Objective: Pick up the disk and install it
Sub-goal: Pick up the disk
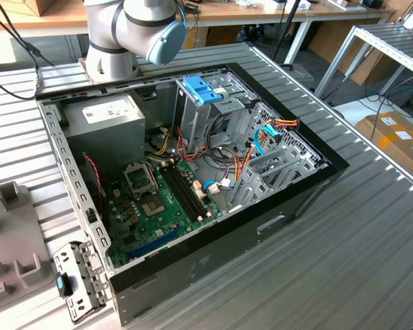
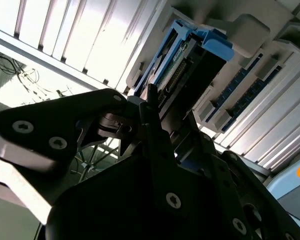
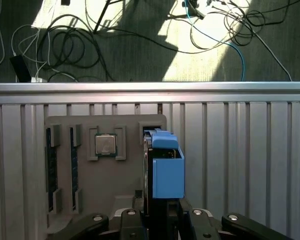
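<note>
disk (image 3: 167,172) standing on edge in grey holder (image 3: 105,192), directly ahead of gripper (image 3: 161,210), so thin sides are offering grip; i cannot tell if it is clamping.

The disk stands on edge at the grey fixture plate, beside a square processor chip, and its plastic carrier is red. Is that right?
No. The carrier is light blue, not red, as the first wrist view shows. The disk does stand on edge at the grey fixture plate, beside the square processor chip.
</note>
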`<state>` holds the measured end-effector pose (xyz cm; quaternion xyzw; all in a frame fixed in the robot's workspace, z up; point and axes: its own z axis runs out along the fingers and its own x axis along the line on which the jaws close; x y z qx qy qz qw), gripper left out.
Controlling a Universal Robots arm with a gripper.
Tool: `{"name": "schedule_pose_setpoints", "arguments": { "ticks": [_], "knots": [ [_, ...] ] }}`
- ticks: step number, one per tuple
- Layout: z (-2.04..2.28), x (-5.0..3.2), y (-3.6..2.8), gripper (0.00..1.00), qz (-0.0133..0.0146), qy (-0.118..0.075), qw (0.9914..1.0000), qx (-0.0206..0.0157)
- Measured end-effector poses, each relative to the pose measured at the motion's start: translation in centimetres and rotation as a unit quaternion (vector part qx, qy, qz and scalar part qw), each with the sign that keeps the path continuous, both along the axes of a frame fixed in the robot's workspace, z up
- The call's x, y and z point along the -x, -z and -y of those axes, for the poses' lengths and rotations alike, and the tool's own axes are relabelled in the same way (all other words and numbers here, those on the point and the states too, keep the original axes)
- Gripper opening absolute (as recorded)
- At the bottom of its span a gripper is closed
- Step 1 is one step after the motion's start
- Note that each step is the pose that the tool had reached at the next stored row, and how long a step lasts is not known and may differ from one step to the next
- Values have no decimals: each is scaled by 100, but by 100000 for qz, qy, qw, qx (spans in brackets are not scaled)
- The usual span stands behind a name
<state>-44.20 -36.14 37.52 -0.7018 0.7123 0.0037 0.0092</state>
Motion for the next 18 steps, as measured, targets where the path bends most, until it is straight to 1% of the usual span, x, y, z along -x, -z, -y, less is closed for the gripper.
{"name": "schedule_pose_setpoints", "arguments": {
  "ticks": [6, 7, 9, 11, 12, 13, 15, 16, 17, 18],
  "knots": [
    [0, 0, -170, 35, 4, -2, 100000, 2],
    [0, 0, -211, 35, 7, -2, 100000, -2],
    [0, 0, -266, 35, 3, -1, 100000, -2],
    [0, 0, -382, 35, 6, 0, 100000, -1],
    [0, 0, -417, 35, 5, 0, 100000, -2],
    [0, 0, -467, 35, 3, -2, 100000, 0],
    [0, 0, -616, 35, -3, -3, 100000, 1],
    [0, 0, -679, 35, 11, -2, 100000, -3],
    [0, 0, -724, 35, 3, 0, 100000, 1],
    [0, 0, -783, 35, 3, -2, 100000, -1]
  ]
}}
